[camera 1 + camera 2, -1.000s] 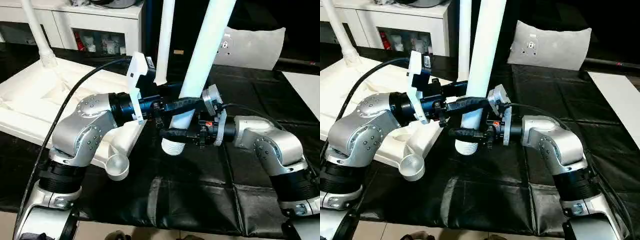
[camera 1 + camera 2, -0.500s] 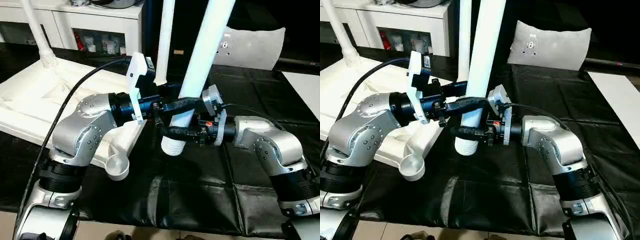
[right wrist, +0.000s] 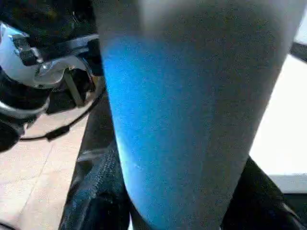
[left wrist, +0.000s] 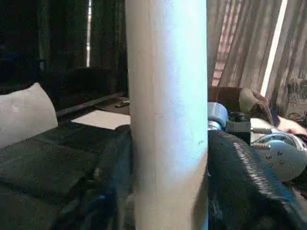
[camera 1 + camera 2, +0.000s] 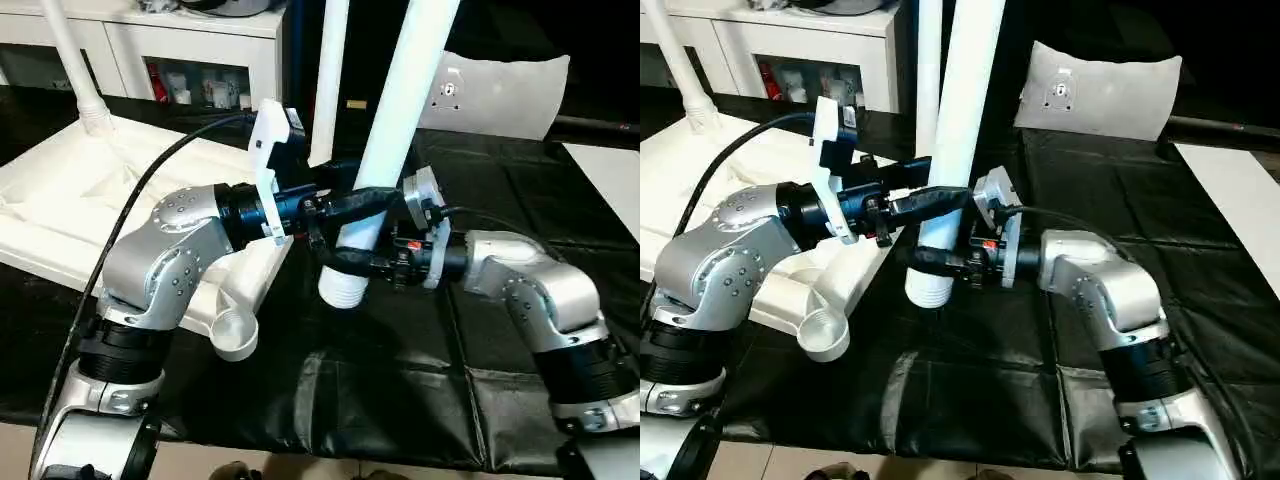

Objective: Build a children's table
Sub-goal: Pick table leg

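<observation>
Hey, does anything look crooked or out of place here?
Yes: the long white tubular leg held by both tools leans instead of standing upright, its ribbed end hanging above the black mat, beside the empty round corner socket.

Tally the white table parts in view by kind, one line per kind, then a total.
Table legs: 3, namely the held leg, the middle leg standing behind it, and the far leg at the tabletop's far corner.
Tabletop: 1, lying underside up.
Total: 4 white table parts.
</observation>
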